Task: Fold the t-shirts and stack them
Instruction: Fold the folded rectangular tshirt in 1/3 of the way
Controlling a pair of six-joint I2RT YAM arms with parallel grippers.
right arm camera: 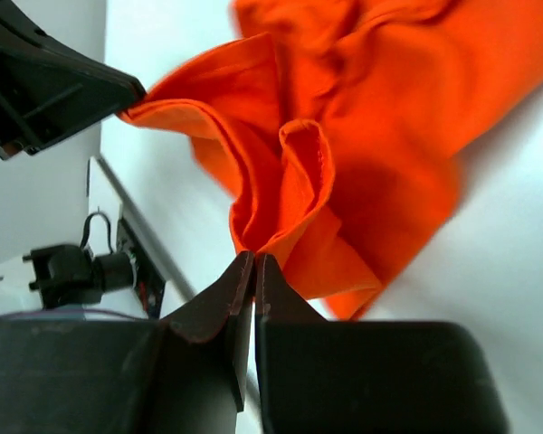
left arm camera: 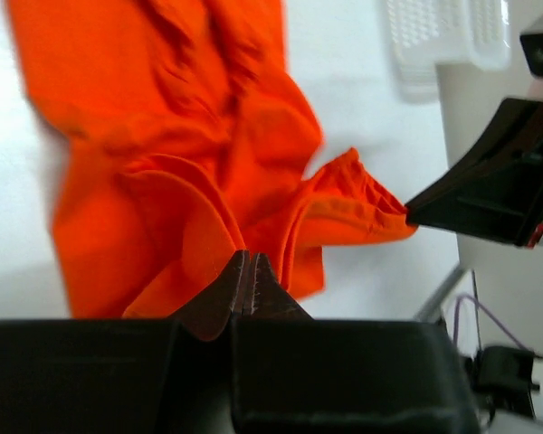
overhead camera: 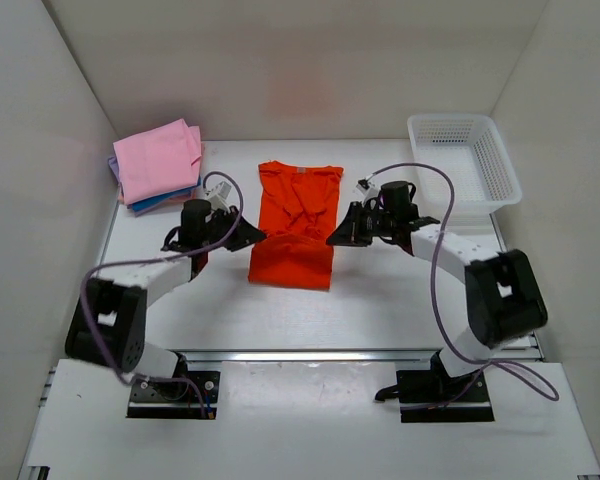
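We have the orange t-shirt (overhead camera: pixel 298 215) in the middle of the table (overhead camera: pixel 400 295), its collar end towards the far wall, and our two arms meet it from either side about halfway down its length. Our left claw (left arm camera: pixel 249 271) is pressed fully together, and its wrist view shows the tips meeting with a fold of orange cloth pinched between them. Our right claw (right arm camera: pixel 253 268) is likewise closed tight on the opposite side, a rolled hem rising from its tips. We cannot tell exactly which part of the edge each one has. We hold the shirt at two matching points because soft cloth sags and bunches if lifted from one spot, whereas a grip on each side lets us carry a straight line across. Between the claws the cloth hangs in loose folds rather than taut, so we judge that the arms should draw apart a little before one half is laid over the other. The finished stack sits at the far left, well apart from this shirt, with a pink t-shirt (overhead camera: pixel 158 158) folded square on top and a blue t-shirt (overhead camera: pixel 165 203) peeking out beneath. We think it is placed there to leave the centre for folding. The white basket (overhead camera: pixel 465 160) stands at the far right, near nothing we hold.
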